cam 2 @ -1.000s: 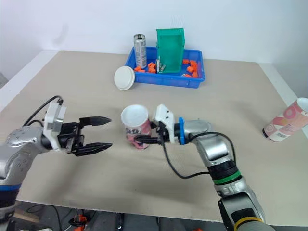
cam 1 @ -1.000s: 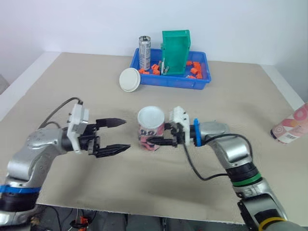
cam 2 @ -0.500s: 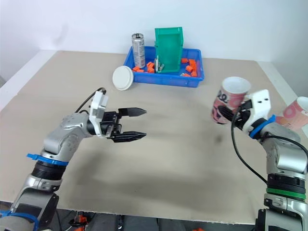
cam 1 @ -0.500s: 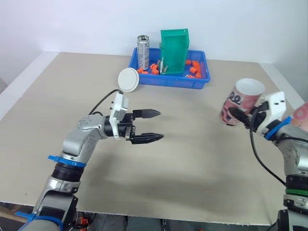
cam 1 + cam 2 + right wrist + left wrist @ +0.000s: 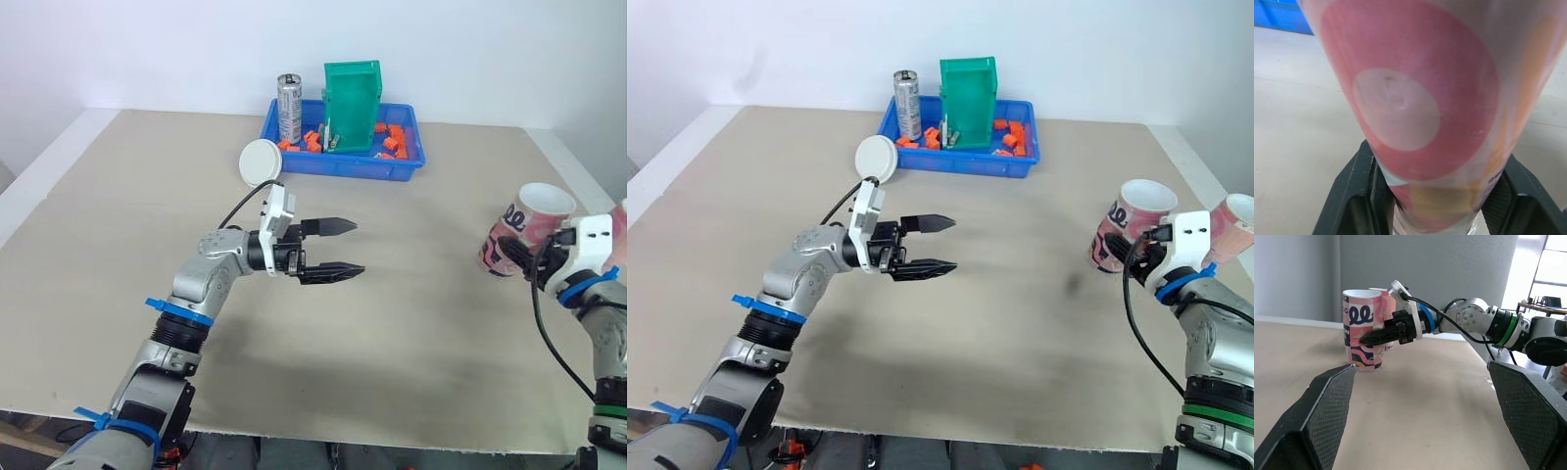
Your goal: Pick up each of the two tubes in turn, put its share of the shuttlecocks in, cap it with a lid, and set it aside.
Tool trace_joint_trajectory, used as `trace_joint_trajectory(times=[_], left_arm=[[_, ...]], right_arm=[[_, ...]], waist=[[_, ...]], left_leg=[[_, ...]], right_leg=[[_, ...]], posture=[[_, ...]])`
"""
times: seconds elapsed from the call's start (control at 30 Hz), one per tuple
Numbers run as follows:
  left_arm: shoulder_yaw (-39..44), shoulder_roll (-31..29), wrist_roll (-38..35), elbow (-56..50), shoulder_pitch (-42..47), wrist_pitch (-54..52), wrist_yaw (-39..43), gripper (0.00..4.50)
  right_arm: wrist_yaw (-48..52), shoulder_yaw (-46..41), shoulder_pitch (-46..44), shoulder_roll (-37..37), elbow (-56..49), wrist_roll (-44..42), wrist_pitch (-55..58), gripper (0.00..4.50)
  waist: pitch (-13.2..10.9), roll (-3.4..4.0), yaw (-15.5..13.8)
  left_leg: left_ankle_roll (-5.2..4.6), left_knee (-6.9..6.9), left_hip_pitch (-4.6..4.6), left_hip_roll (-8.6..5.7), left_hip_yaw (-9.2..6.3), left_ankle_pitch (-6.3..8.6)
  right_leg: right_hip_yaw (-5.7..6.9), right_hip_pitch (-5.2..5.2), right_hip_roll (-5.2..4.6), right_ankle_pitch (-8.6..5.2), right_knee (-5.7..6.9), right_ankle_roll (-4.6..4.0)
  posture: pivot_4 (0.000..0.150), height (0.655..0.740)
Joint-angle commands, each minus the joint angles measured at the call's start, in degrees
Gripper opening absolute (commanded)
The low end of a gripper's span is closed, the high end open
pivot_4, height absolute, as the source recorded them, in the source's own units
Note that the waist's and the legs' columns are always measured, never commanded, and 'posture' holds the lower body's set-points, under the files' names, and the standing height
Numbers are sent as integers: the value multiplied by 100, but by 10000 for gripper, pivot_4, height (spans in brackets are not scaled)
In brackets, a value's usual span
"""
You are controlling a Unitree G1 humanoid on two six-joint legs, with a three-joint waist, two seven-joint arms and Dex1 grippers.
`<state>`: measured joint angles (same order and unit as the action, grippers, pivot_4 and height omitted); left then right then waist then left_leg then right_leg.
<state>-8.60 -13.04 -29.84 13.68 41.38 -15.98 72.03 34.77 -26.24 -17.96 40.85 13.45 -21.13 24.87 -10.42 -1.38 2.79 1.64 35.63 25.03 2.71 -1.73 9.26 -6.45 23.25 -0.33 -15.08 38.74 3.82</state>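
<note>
Over the beige bench, the left arm stretches forward to the middle with the left end effector spread open and empty, while the right arm bends in near the right edge, the right end effector clamped on the tilted pink-patterned tube.

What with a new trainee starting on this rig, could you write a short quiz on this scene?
1. True or false: the left gripper holds the white lid.
2. The right gripper is shut on: A) the silver can, B) a patterned tube, C) the green bin.
3. Fill in: the white lid sits beside the ___ tray.
Key: 1 false; 2 B; 3 blue.
</note>
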Motion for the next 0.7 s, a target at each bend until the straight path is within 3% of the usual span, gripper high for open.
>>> trace_joint_trajectory(times=[0.03,0.1,0.47,0.7], left_arm=[[86,9,-5,-100,114,69,46,45000],[107,14,-5,-112,105,83,37,45000],[358,293,-5,44,270,500,-269,45000],[399,259,30,75,290,530,-312,45000]], right_arm=[[110,12,61,-99,217,-173,188,36394],[78,64,102,-77,314,-96,203,44359],[348,58,565,204,279,-91,285,44359],[904,-206,1572,521,-674,-445,616,44359]], waist=[[0,0,0],[2,4,0],[1,7,-9],[1,7,-14]], left_leg=[[0,0,-1,0,-1,0],[-2,0,-2,0,-1,-1],[-2,2,0,-1,-2,-2],[-2,3,2,-3,-4,-1]], right_leg=[[0,-1,1,1,0,-1],[0,1,1,3,1,-2],[0,-1,0,3,0,2],[0,-3,0,1,-2,7]], posture=[[1500,7362],[1500,7362],[1500,7362],[1500,7362]])
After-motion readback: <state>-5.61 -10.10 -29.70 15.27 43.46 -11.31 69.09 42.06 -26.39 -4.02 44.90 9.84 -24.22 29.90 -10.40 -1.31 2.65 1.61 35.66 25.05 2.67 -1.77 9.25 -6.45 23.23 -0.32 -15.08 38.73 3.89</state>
